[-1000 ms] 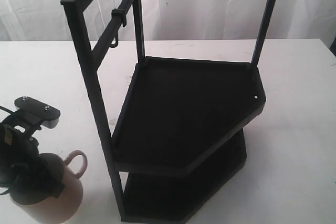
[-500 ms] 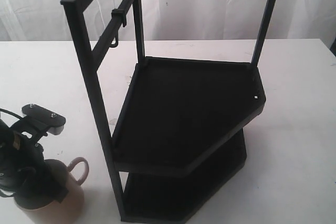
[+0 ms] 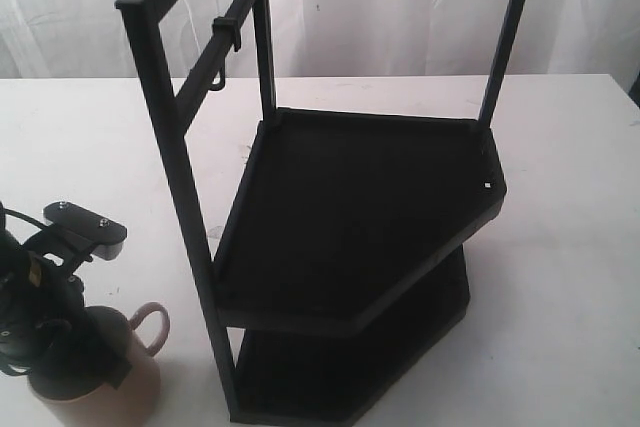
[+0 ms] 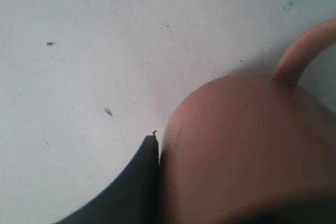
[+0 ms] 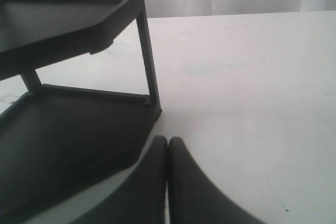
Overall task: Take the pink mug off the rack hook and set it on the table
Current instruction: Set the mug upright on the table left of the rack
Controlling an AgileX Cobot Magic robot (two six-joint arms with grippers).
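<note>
The pink mug (image 3: 140, 375) stands upright at the front left of the white table (image 3: 560, 277), its loop handle (image 3: 153, 324) facing the black rack (image 3: 360, 207). My left gripper (image 3: 85, 352) is shut over its rim from above. In the left wrist view one black finger (image 4: 136, 187) lies against the side of the mug (image 4: 247, 150); the other finger is hidden. The hook (image 3: 218, 75) hangs bare from its clip on a rack bar. My right gripper (image 5: 168, 142) is shut and holds nothing, close to a corner of the rack's lower tray (image 5: 63, 129).
The rack's front post (image 3: 185, 197) rises just right of the mug. White curtains hang behind the table. Bare tabletop (image 5: 252, 103) stretches to the right of the rack.
My left gripper has come down with the mug, which now sits lower at the table's front left. In the last half second it has barely shifted.
</note>
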